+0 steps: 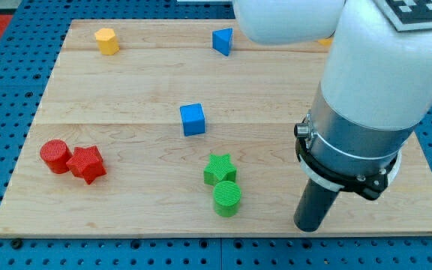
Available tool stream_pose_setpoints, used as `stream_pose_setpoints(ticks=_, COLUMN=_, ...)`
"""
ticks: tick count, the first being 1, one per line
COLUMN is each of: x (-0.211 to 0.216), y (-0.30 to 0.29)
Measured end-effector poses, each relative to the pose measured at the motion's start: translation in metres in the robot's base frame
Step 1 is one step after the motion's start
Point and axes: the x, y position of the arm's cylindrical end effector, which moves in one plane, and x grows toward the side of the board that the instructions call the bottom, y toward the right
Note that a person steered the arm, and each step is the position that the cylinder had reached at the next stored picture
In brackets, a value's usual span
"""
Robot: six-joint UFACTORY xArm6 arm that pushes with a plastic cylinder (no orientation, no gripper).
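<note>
My tip (307, 227) down on the wooden board (126, 90) near the view's bottom right, touching no block, holding nothing. Nearest: green cylinder (227, 199), off to the view's left, touching green star (220, 168) just above it. Blue cube (193, 119) farther up-left. Red cylinder (54, 156) and red star (87, 163) touching, far left. Yellow block (106, 40) and blue wedge-like block (222, 40) along top.

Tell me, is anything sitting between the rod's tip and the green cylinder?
No. My tip sits to the view's right of the green cylinder, with only bare board between them; the green star lies just above the cylinder.
</note>
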Motion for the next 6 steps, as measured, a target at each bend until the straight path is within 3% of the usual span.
stream_pose_setpoints(ticks=2, x=-0.073, y=0.005)
stream_pose_setpoints(ticks=4, x=-0.076, y=0.014)
stream_pose_setpoints(ticks=6, x=-0.114, y=0.014)
